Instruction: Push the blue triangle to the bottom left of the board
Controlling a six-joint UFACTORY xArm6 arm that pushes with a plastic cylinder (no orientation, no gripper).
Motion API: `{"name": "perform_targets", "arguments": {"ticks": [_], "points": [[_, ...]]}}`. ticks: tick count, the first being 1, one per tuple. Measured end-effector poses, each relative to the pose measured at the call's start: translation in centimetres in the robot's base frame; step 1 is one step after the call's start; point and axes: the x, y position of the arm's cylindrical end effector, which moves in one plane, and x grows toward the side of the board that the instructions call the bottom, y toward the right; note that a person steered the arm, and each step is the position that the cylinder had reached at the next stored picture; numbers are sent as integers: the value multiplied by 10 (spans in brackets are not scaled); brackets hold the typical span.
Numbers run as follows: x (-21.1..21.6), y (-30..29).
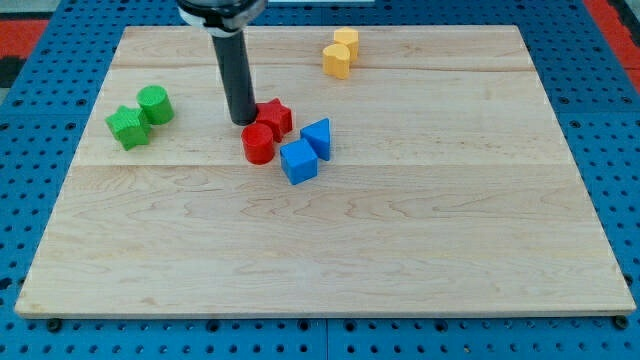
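The blue triangle (318, 137) lies near the middle of the wooden board (320, 240), slightly toward the view's top. A blue cube (298, 161) touches it at its lower left. A red cylinder (258, 143) and a red star (274, 117) sit just left of the blue blocks. My tip (243, 121) rests on the board at the left edge of the red star, above the red cylinder, about 75 pixels left of the blue triangle.
A green star (129, 126) and a green cylinder (155, 104) sit together at the view's left. Two yellow blocks (340, 52) sit together near the view's top. A blue pegboard (30, 150) surrounds the board.
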Motion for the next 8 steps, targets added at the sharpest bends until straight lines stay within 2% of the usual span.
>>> {"name": "perform_targets", "arguments": {"ticks": [1,3,6,7,8], "points": [[0,-56],[61,-95],[36,-96],[89,-92],[183,-73]]}}
